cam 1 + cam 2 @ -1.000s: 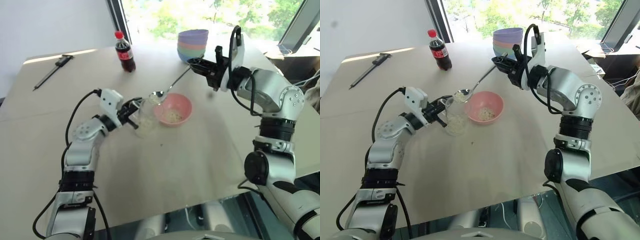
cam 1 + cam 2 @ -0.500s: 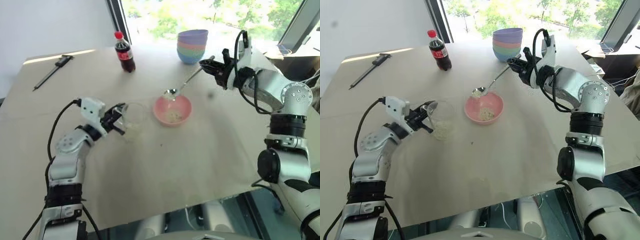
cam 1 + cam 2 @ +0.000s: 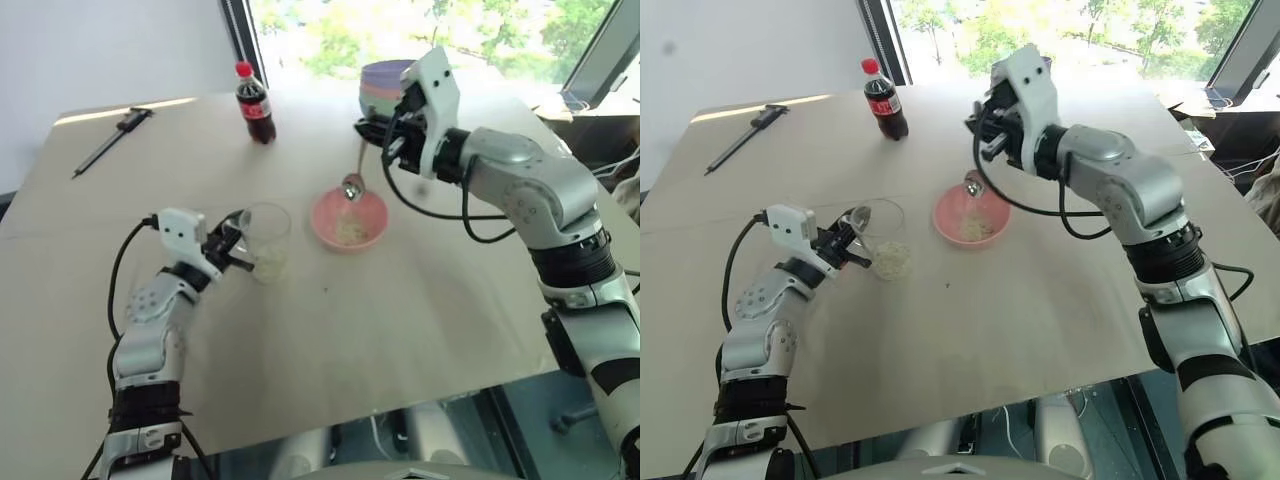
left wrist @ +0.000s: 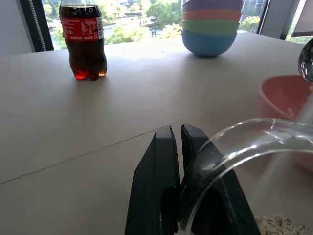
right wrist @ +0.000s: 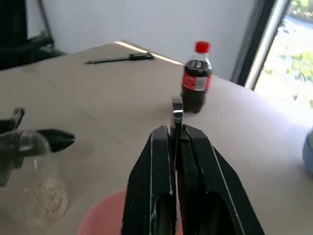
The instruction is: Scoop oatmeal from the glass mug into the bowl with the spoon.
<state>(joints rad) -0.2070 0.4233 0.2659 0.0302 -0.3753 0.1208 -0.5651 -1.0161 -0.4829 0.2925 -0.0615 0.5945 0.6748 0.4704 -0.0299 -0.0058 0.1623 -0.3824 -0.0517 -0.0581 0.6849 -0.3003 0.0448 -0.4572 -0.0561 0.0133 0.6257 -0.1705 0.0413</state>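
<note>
Nearest the robot, at about eight o'clock on the table (image 3: 400,330), the left gripper (image 3: 232,247) is seen pinched shut on the handle of the glass mug (image 3: 267,241); the handle is clamped between the black fingers (image 4: 168,161), presumably so that the mug is steadied and kept clear while the spoon is emptied. A low layer of oatmeal (image 3: 891,260) is left in the bottom of the mug.

At three o'clock from the mug, well apart from it, the pink bowl (image 3: 348,220) is set near the table's centre, and a small heap of flakes is already held in it. Directly above its far rim the spoon (image 3: 353,186) is hung, its handle gripped tight between the narrow jaws of the right gripper (image 3: 385,140) and its bowl turned downward, an attitude judged to suit tipping a load into the pink bowl.

Farther off, at twelve o'clock, a cola bottle (image 3: 253,103) with a red cap and a stack of pastel bowls (image 4: 212,24) are placed by the window; a thin black tool (image 3: 110,140) is laid at ten o'clock.

The surface is a pale beige tabletop, daylit, with greenery visible through the glazing beyond.
</note>
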